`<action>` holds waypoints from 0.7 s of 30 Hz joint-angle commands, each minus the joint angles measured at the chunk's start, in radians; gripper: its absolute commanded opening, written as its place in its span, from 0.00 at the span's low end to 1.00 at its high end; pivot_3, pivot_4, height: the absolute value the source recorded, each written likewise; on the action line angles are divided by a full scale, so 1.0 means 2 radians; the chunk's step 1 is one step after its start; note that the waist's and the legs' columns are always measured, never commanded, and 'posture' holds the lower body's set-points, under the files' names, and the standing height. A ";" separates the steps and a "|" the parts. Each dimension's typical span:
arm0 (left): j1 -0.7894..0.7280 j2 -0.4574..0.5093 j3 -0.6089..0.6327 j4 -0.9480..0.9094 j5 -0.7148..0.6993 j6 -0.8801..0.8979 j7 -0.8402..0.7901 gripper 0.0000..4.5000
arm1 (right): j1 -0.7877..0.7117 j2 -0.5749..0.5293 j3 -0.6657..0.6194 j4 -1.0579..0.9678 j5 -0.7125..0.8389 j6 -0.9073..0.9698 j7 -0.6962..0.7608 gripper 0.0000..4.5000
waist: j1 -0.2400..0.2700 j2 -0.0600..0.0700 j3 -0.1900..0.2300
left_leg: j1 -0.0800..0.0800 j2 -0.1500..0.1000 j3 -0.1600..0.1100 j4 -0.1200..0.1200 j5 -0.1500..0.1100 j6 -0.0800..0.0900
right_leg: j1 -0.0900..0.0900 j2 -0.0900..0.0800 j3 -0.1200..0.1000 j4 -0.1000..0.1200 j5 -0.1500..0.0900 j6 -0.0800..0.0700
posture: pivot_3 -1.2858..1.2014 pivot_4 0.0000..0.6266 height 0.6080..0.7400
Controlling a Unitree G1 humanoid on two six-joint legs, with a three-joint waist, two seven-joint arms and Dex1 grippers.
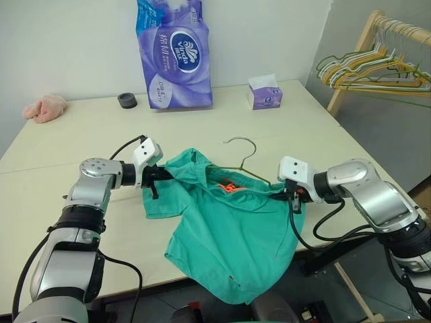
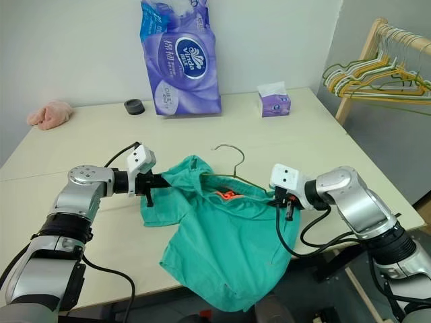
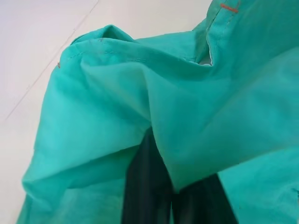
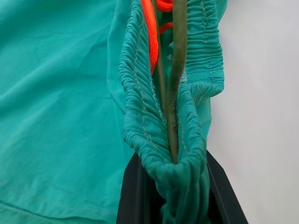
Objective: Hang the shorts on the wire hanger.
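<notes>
Shorts point(image 1: 229, 235) of teal-green cloth hang stretched between the two claws at the near edge of the table point(image 1: 81, 128), their lower part drooping past that edge. The wire hanger point(image 1: 246, 161) sits inside the waistband, its hook rising free above the cloth and over the tabletop, and an orange drawstring point(image 1: 229, 188) shows at the waist opening. The left claw point(image 1: 159, 175) has its fingers pressed together on a fold of the shorts at their left side. The right claw point(image 1: 291, 197) is clamped on the bunched elastic waistband at the right end, with the hanger's wire running down into the same pinch.

Farther back on the table stand a purple pack of tissue rolls point(image 1: 174, 57) with a "Vinda" logo, a small purple tissue box point(image 1: 264, 92), a black tape roll point(image 1: 127, 100) and a pink cloth lump point(image 1: 46, 108). A wooden rack point(image 1: 367, 47) to the right carries yellow, green and white hangers point(image 1: 374, 67).
</notes>
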 commanded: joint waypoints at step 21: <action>-0.017 0.018 0.002 0.058 0.048 -0.068 0.058 0.00 | 0.032 -0.063 -0.042 -0.055 0.048 0.008 0.008 0.00 | 0.000 0.000 0.000 | 0.000 0.000 0.000 0.000 0.000 0.000 | 0.000 0.000 0.000 0.000 0.000 0.000 | 0.41 0.08 1.00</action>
